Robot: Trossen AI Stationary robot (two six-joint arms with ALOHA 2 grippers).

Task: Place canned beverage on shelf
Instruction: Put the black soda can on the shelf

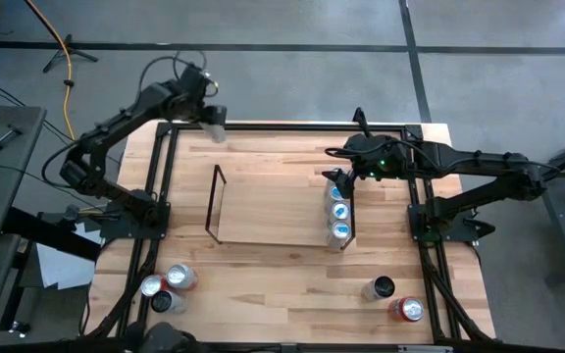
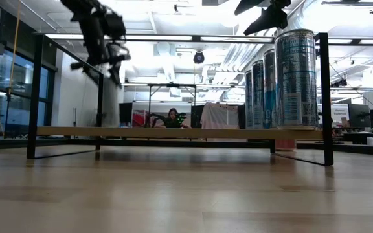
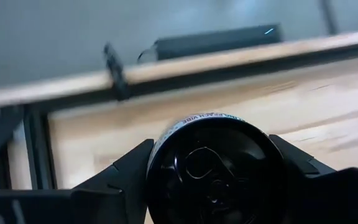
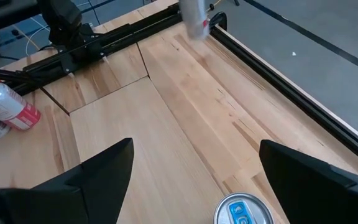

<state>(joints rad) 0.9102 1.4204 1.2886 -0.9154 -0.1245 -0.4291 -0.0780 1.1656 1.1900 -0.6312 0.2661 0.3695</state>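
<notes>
Cans already on the shelf: a row of blue-topped cans stands along the right end of the shelf, centre-right in the high view; three tops show clearly there, and a fourth may sit under the right arm, as the low view suggests four in line.
Can in hand: the left gripper, upper left of the high view, holds a can over the table's far edge; in the left wrist view the dark fingers sit tight against both sides of the can.
Right gripper: it hangs over the right end of the shelf with fingers spread wide and nothing between them, a blue can top just below in its wrist view.
Cans waiting: a cluster at lower left of the table and two more at lower right.
Left to do: judging by this, the held can has to be carried to the shelf and set down; the shelf's left and middle are bare, so the job looks well short of finished.
</notes>
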